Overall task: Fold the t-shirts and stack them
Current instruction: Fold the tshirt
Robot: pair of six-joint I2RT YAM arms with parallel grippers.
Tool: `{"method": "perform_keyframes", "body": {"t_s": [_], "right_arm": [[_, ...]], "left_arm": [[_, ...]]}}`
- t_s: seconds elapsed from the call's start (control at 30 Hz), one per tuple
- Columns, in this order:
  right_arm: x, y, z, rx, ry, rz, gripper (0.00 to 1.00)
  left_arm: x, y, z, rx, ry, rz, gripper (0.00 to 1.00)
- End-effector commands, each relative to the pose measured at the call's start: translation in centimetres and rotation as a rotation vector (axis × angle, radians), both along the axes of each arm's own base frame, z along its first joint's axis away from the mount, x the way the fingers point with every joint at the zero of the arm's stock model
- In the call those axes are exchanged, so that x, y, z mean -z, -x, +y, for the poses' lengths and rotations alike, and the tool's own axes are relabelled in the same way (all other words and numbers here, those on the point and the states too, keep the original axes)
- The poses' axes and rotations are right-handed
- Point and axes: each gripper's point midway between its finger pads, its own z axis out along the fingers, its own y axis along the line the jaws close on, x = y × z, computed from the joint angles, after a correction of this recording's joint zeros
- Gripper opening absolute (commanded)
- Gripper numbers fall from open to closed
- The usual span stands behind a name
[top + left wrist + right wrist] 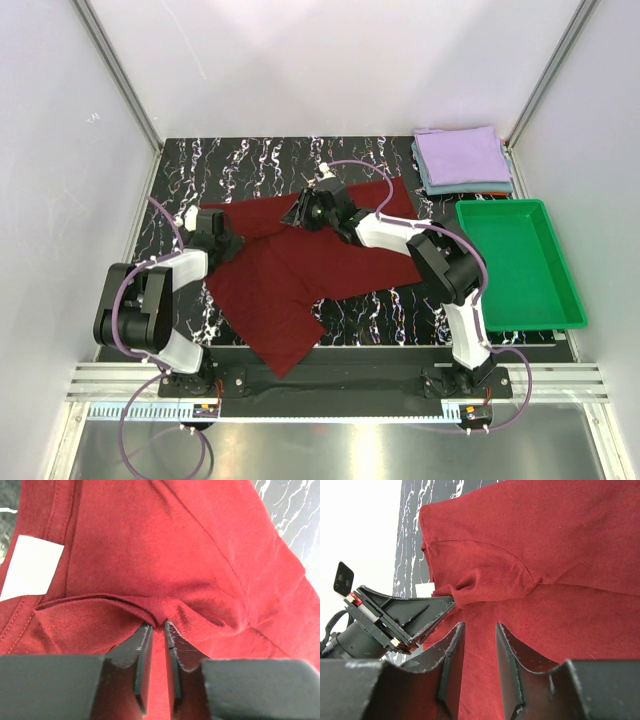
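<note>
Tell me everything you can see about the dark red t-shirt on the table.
The dark maroon soft cotton t-shirt lies unfolded and rumpled across the black marbled table, one corner reaching the near edge. A white rectangular neck label shows inside the stitched collar. The left tool pinches a small ridge of fabric near the collar; the right tool stands open over the cloth beside that pinch.
</note>
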Motion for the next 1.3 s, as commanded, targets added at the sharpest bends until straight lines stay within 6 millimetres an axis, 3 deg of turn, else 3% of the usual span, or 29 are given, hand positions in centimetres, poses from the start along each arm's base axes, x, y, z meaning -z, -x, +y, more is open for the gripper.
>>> {"method": "perform_keyframes", "body": {"t_s": [0.0, 0.13, 0.3, 0.4, 0.43, 0.53, 0.7, 0.97, 1.13, 1.23, 1.27], "right_arm": [[-1.6, -0.5, 1.1, -0.020, -0.026, -0.048, 0.38], [-1.1, -0.4, 1.2, -0.020, -0.031, -0.036, 0.38], [-1.4, -0.4, 1.2, -0.021, -0.031, -0.040, 0.38], [-1.4, -0.4, 1.2, -0.023, -0.029, -0.042, 0.38], [-1.4, -0.4, 1.2, -0.021, -0.028, -0.042, 0.38], [-1.5, -0.3, 1.3, -0.027, -0.033, -0.038, 0.38], [-1.0, 0.3, 1.8, -0.053, -0.032, -0.039, 0.39], [0.4, 2.5, 3.8, -0.190, -0.049, -0.036, 0.41], [0.6, 2.8, 4.5, -0.228, -0.043, -0.061, 0.41], [0.7, 2.7, 4.4, -0.232, -0.031, -0.086, 0.42], [0.6, 2.5, 4.4, -0.229, -0.023, -0.093, 0.41]], "left_arm": [[-2.1, -2.2, 0.5, -0.024, -0.032, -0.075, 0.18], [-1.8, -2.4, 0.6, -0.030, -0.036, -0.065, 0.25], [-1.3, -2.7, 0.4, -0.027, -0.029, -0.055, 0.26], [-1.3, -2.9, 0.3, -0.027, -0.020, -0.057, 0.17], [-1.4, -3.0, 0.2, -0.027, -0.017, -0.059, 0.09], [-2.9, -3.5, -0.1, -0.019, -0.003, -0.084, 0.00], [-5.9, -4.3, -0.1, -0.017, 0.014, -0.105, 0.00], [-4.7, -4.8, 0.4, -0.010, 0.076, -0.019, 0.00], [-4.4, -5.0, 1.3, -0.004, 0.092, -0.011, 0.00], [-4.2, -5.2, 0.7, 0.036, 0.101, 0.001, 0.00], [-4.4, -5.5, 1.6, 0.021, 0.104, -0.004, 0.00]]}}
